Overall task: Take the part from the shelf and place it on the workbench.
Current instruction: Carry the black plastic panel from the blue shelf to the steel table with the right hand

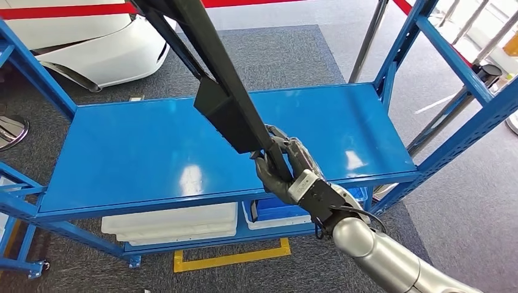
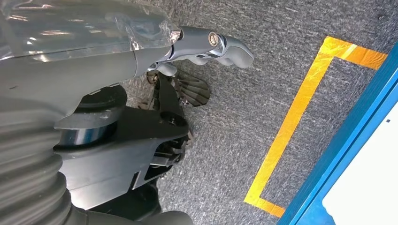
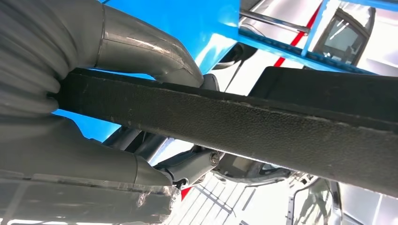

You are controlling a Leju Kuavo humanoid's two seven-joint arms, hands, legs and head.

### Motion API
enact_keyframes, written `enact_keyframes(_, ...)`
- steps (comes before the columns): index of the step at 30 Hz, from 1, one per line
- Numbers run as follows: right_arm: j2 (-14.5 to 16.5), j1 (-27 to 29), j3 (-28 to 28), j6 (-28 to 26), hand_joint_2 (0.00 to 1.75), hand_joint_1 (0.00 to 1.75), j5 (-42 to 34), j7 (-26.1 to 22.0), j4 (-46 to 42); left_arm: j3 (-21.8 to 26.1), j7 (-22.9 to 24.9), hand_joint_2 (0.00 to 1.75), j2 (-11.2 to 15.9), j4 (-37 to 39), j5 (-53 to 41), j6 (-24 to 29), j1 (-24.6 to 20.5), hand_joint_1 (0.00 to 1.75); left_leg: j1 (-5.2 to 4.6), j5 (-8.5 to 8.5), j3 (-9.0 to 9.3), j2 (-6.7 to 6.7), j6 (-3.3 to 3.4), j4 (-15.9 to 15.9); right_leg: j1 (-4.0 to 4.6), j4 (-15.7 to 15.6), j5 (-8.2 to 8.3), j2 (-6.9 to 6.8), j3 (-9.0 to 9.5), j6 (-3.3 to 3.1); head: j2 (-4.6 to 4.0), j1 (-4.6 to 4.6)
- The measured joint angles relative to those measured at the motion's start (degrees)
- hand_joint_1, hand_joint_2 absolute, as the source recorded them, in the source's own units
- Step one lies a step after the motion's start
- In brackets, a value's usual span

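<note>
The part (image 1: 211, 73) is a long black bar with a boxy black block partway along it. It slants up from the front of the blue shelf board (image 1: 134, 152) to the top edge of the head view, lifted off the board. My right hand (image 1: 287, 168) grips the bar's lower end above the shelf's front edge. Up close, the rough black bar (image 3: 244, 122) runs between the thumb and fingers of my right hand (image 3: 122, 108). My left hand (image 2: 197, 51) hangs over the grey carpet with its fingers open and nothing in it.
The blue rack has uprights at both sides (image 1: 464, 116). Under the shelf lie a white tray (image 1: 174, 223) and a blue bin (image 1: 281, 210). Yellow tape (image 1: 229, 259) marks the carpet. A white rounded body (image 1: 91, 46) stands behind the rack, metal posts (image 1: 366, 43) at the right.
</note>
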Motion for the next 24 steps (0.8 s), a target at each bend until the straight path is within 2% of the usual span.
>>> enact_keyframes(1,-0.05,0.17,-0.03,0.00,1.75,1.75,0.03,0.01,-0.02,-0.01,0.04,1.75,0.00,0.00,-0.04,-0.02,0.00,0.00,0.02,0.02,-0.06,0.03,0.03,0.03,-0.11,3.80,-1.90,0.00,-1.58,0.13,0.00,0.25)
enact_keyframes(2,-0.10,0.39,-0.04,0.00,1.75,1.75,0.07,0.02,-0.02,-0.01,0.09,1.75,0.00,0.00,-0.07,-0.04,0.01,0.00,0.06,0.02,-0.15,0.05,0.02,0.10,-0.27,6.93,-3.04,-0.01,-2.84,0.28,0.00,0.44)
enact_keyframes(3,-0.16,0.58,-0.05,0.01,1.75,1.75,0.15,0.03,-0.02,-0.02,0.11,1.75,0.00,0.00,-0.08,-0.06,0.02,0.00,0.13,0.01,-0.26,0.05,-0.01,0.23,-0.43,8.34,-3.12,-0.02,-3.30,0.43,0.00,0.57)
enact_keyframes(4,-0.22,0.69,-0.06,0.01,1.75,1.75,0.22,0.04,-0.02,-0.02,0.13,1.75,0.00,0.00,-0.09,-0.07,0.02,0.00,0.25,-0.03,-0.40,0.04,-0.11,0.44,-0.61,7.46,-2.09,-0.05,-2.65,0.59,0.00,0.69)
enact_keyframes(6,-0.30,0.74,-0.15,0.01,1.75,1.75,0.33,0.07,-0.04,-0.02,0.15,1.75,0.01,0.01,-0.15,-0.07,0.02,0.00,0.56,-0.31,-0.74,0.02,-0.65,1.19,-0.98,0.45,1.17,-0.23,1.24,1.00,0.00,1.07)
enact_keyframes(8,-0.32,0.76,-0.26,0.01,1.75,1.75,0.35,0.09,-0.13,-0.02,0.20,1.75,0.03,0.03,-0.20,-0.07,-0.02,0.00,0.62,-0.56,-1.15,-0.04,-1.54,1.96,-0.92,-4.95,3.00,-0.04,4.17,0.85,0.00,1.56)
enact_keyframes(9,-0.32,0.76,-0.29,0.02,1.75,1.75,0.36,0.09,-0.20,-0.03,0.23,1.75,0.04,0.04,-0.21,-0.06,-0.04,0.00,0.56,-0.55,-1.30,-0.08,-1.96,2.21,-0.83,-5.70,2.94,0.11,4.47,0.56,0.00,1.61)
enact_keyframes(12,-0.31,0.72,-0.48,0.16,1.75,1.75,0.36,0.12,-0.35,-0.04,0.28,1.75,0.04,0.09,-0.22,0.02,-0.02,0.00,0.69,-0.50,-1.73,-0.21,-3.13,2.68,-0.65,-5.71,3.37,0.24,3.71,-0.71,0.00,0.99)
enact_keyframes(13,-0.30,0.71,-0.55,0.22,1.75,1.75,0.36,0.12,-0.39,-0.04,0.29,1.75,0.04,0.11,-0.22,0.04,-0.01,0.00,0.80,-1.51,-2.19,-0.19,-3.46,3.65,-0.62,-5.79,3.70,0.18,3.37,-1.20,0.00,0.68)
enact_keyframes(14,-0.28,0.69,-0.59,0.26,1.75,1.75,0.36,0.12,-0.45,-0.05,0.29,1.75,0.04,0.14,-0.22,0.04,-0.01,0.00,0.87,-3.39,-2.98,-0.16,-3.69,5.75,-0.62,-5.92,4.06,0.10,3.00,-1.69,0.00,0.31)
enact_keyframes(16,-0.27,0.73,-0.63,0.29,1.75,1.75,0.37,0.12,-0.53,-0.06,0.30,1.75,0.04,0.16,-0.22,0.04,-0.02,0.00,0.88,-8.56,-5.25,-0.08,-3.91,12.82,-0.39,-5.93,4.72,-0.07,2.18,-2.33,0.00,-0.69)
enact_keyframes(17,-0.27,0.76,-0.63,0.30,1.75,1.75,0.36,0.12,-0.54,-0.06,0.30,1.75,0.04,0.17,-0.22,0.04,-0.02,0.00,0.84,-10.50,-6.14,-0.08,-3.94,16.30,-0.20,-5.90,5.05,-0.14,1.73,-2.50,0.00,-1.08)
enact_keyframes(18,-0.27,0.79,-0.63,0.32,1.75,1.75,0.36,0.12,-0.54,-0.06,0.30,1.75,0.04,0.20,-0.22,0.04,-0.02,0.00,0.76,-11.40,-6.29,-0.08,-3.85,18.37,0.02,-5.88,5.40,-0.20,1.27,-2.62,0.00,-1.36)
enact_keyframes(19,-0.27,0.80,-0.64,0.33,1.75,1.75,0.35,0.12,-0.55,-0.06,0.30,1.75,0.04,0.22,-0.22,0.04,-0.02,0.00,0.64,-11.19,-5.46,-0.08,-3.62,18.36,0.23,-5.85,5.75,-0.23,0.83,-2.69,0.00,-1.58)
enact_keyframes(20,-0.27,0.80,-0.64,0.33,1.75,1.75,0.35,0.12,-0.55,-0.06,0.30,1.75,0.04,0.23,-0.22,0.04,-0.03,0.00,0.44,-10.07,-3.54,-0.09,-3.21,16.16,0.44,-5.83,6.12,-0.23,0.44,-2.72,0.00,-1.83)
enact_keyframes(22,-0.27,0.79,-0.67,0.33,1.75,1.75,0.36,0.12,-0.58,-0.06,0.30,1.75,0.11,0.26,-0.22,0.04,-0.11,0.00,-0.20,-7.56,2.06,-0.09,-1.87,7.84,0.74,-5.82,6.85,-0.24,-0.15,-2.61,0.00,-2.24)
enact_keyframes(23,-0.27,0.80,-0.69,0.33,1.75,1.75,0.37,0.13,-0.60,-0.06,0.30,1.75,0.18,0.27,-0.22,0.04,-0.15,0.00,-0.50,-6.66,4.20,0.03,-1.42,4.28,0.73,-5.85,7.25,-0.28,-0.32,-2.41,0.00,-2.27)
enact_keyframes(24,-0.27,0.81,-0.71,0.32,1.75,1.75,0.37,0.13,-0.61,-0.06,0.30,1.75,0.24,0.29,-0.22,0.04,-0.18,0.00,-0.78,-6.20,5.39,0.14,-1.12,1.97,0.62,-5.89,7.63,-0.37,-0.44,-2.11,0.00,-2.28)
